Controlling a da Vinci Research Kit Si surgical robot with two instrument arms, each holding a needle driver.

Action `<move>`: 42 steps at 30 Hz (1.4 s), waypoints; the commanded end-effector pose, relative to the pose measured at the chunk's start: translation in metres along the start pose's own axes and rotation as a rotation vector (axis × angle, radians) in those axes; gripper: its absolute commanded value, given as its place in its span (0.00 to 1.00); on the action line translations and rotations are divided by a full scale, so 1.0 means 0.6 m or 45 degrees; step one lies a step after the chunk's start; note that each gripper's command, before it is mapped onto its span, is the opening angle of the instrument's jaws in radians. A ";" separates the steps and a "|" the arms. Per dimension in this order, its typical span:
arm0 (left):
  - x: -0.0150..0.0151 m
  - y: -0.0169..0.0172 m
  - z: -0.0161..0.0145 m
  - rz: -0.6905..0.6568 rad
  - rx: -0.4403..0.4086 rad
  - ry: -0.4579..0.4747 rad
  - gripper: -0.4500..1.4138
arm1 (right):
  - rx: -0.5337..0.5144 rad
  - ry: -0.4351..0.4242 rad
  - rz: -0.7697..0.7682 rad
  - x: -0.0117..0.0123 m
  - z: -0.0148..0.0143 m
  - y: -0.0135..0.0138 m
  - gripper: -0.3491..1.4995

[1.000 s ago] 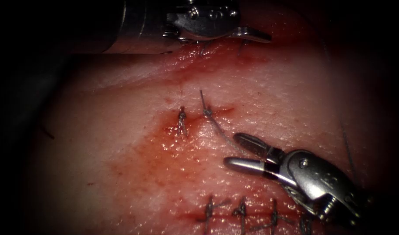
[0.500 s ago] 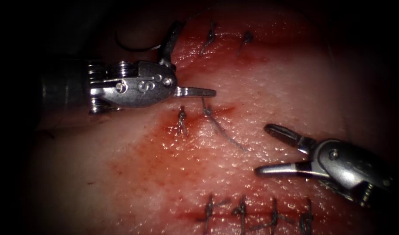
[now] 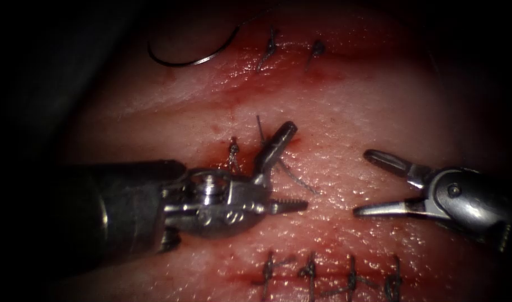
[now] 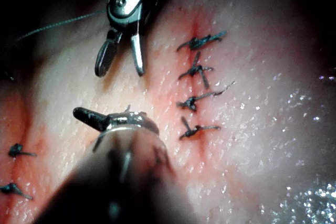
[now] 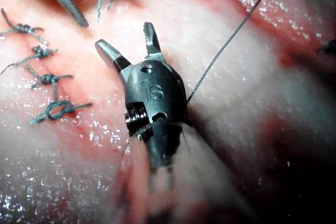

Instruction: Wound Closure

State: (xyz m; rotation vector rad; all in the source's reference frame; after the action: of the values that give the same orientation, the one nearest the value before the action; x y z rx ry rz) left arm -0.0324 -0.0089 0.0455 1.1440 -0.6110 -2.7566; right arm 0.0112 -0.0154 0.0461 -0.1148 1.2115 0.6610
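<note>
1. The left hand (image 3: 287, 168) is seen over the middle of the tissue (image 3: 379, 112), entering from the endoscope view's left. Its jaws are spread wide: one points up and to the right, the other lies level and points right. Nothing is held between them.
2. A knotted stitch with a loose thread tail (image 3: 295, 179) lies in the gap of the left hand's jaws. The upper jaw lies across the knot; whether it touches the thread cannot be told.
3. A second short knotted stitch (image 3: 232, 152) is noted just to the left of that jaw, with red fluid (image 3: 211, 168) around it.
4. The right hand (image 3: 368, 184) is seen at the endoscope view's right, well apart from the left hand. Its jaws are wide apart and hold nothing. The same is shown in the right wrist view (image 5: 128, 38).
5. The needle (image 3: 183, 59) lies free at the upper left of the tissue, held by neither hand. Its curve rests on the surface of the tissue; it is not seen to be driven in.
6. A long thread (image 5: 231, 40) runs past the right hand's wrist in the right wrist view, untouched by the jaws.
7. A row of four finished stitches (image 3: 328, 277) is recorded along the closed cut at the lower edge, and two more stitches (image 3: 292, 50) near the top.
</note>
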 end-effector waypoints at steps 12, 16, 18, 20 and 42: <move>0.0007 0.0024 0.0042 0.128 -0.011 -0.113 0.69 | 0.001 -0.004 -0.039 -0.0017 0.0022 -0.0014 0.95; 0.0010 0.0023 0.0046 0.148 -0.008 -0.118 0.59 | 0.001 -0.013 -0.044 -0.0023 0.0028 -0.0018 0.95; 0.0011 0.0022 0.0045 0.148 -0.008 -0.118 0.45 | 0.001 -0.016 -0.045 -0.0025 0.0029 -0.0018 0.95; 0.0012 0.0020 0.0042 0.146 -0.016 -0.130 0.22 | 0.001 -0.016 -0.045 -0.0025 0.0029 -0.0017 0.94; -0.0005 -0.0017 -0.0011 0.055 -0.063 -0.063 0.00 | 0.377 0.267 -0.377 -0.0035 0.0174 -0.0006 0.87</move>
State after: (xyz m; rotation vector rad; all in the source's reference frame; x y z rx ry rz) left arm -0.0311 -0.0080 0.0443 1.0530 -0.5572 -2.7503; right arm 0.0187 -0.0123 0.0511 -0.1159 1.4513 0.1966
